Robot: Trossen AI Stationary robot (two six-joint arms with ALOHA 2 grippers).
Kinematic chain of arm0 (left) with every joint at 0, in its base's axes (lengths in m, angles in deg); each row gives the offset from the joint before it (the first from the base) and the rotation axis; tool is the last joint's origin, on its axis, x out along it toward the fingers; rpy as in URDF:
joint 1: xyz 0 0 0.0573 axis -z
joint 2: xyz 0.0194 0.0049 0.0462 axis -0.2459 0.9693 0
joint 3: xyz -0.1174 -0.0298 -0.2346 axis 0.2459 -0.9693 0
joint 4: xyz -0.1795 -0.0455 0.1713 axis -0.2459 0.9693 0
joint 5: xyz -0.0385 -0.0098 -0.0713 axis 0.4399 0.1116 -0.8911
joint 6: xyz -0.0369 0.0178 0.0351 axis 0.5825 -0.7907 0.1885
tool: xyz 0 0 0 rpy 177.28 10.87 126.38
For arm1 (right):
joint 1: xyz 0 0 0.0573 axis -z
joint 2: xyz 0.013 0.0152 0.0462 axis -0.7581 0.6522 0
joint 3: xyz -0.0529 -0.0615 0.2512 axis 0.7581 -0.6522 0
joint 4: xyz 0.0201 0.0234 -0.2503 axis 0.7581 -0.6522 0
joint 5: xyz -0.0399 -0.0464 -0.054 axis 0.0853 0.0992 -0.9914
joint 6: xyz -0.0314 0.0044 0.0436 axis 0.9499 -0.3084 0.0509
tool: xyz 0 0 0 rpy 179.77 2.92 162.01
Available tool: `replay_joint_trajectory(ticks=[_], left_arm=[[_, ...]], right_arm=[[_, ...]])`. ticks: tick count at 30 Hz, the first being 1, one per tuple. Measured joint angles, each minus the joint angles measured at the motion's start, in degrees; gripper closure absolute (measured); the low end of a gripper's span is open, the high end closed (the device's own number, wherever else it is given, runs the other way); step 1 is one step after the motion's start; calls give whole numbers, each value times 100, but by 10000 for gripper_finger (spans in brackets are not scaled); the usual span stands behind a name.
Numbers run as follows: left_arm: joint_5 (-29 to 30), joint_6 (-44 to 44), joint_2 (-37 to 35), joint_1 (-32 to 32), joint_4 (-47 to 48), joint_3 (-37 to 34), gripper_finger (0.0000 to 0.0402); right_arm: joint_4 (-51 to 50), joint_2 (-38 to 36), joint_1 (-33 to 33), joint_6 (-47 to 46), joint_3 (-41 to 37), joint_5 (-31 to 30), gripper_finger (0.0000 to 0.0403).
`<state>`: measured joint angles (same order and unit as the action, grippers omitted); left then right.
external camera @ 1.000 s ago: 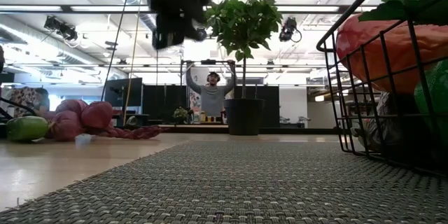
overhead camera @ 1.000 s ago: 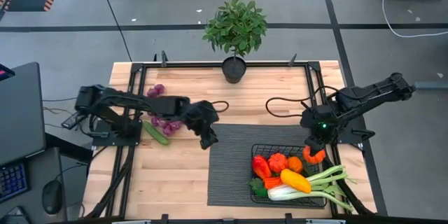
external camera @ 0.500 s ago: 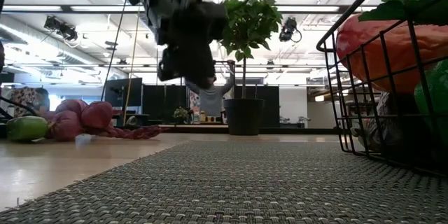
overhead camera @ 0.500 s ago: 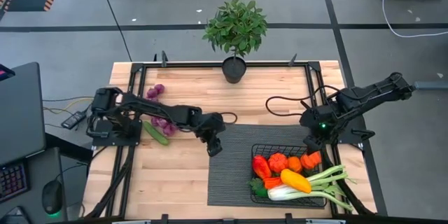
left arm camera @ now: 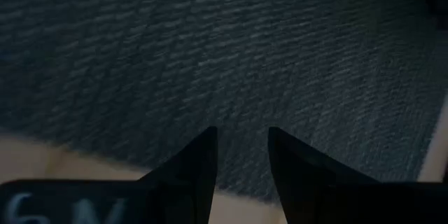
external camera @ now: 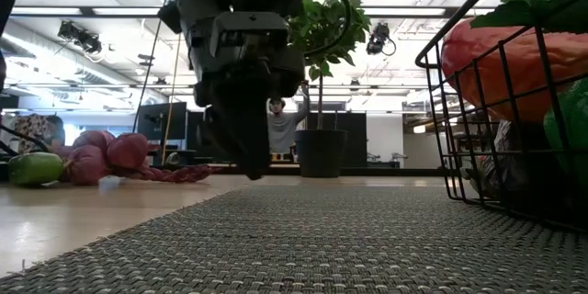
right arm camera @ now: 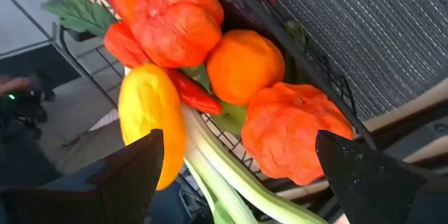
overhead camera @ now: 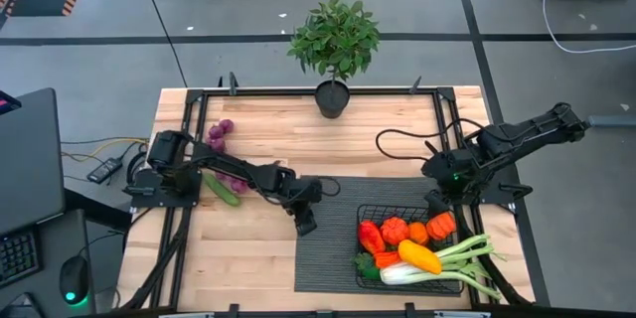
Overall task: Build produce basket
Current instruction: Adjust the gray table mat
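Looking down on the wooden tabletop (overhead camera: 258,258), we see the dark ribbed mat (overhead camera: 328,248) spread over its near middle, with the black wire basket (overhead camera: 366,215) sitting on the mat's right part toward the near right corner. The basket holds red, orange and yellow produce (overhead camera: 407,243), and the leek (overhead camera: 467,258) sticks out past its right rim. A potted plant (overhead camera: 334,50) stands at the middle of the far edge. The left arm reaches from the left edge across to the mat's left border, where the left tool (overhead camera: 304,221) points down just above the mat with its fingers (left arm camera: 199,171) a narrow gap apart and nothing between them. The right tool (overhead camera: 437,204) hovers over the basket's far right corner, its fingers (right arm camera: 136,171) spread wide above the orange pieces and empty. Near the left edge lie a string of purple-red onions and a green cucumber (overhead camera: 221,190).
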<state>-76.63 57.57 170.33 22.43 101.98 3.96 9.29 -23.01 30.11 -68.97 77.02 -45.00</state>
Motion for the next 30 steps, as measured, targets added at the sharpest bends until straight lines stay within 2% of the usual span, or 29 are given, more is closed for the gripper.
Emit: replay_joint_trajectory(ticks=[15,25,30], left_arm=[[139,435,294,726,-313,13,269],[501,854,299,1027,-441,9,269],[450,997,301,1035,-440,9,269]], right_arm=[[132,-2,0,64,0,-170,30],[129,1,0,84,0,-277,30],[128,2,0,84,0,-319,30]])
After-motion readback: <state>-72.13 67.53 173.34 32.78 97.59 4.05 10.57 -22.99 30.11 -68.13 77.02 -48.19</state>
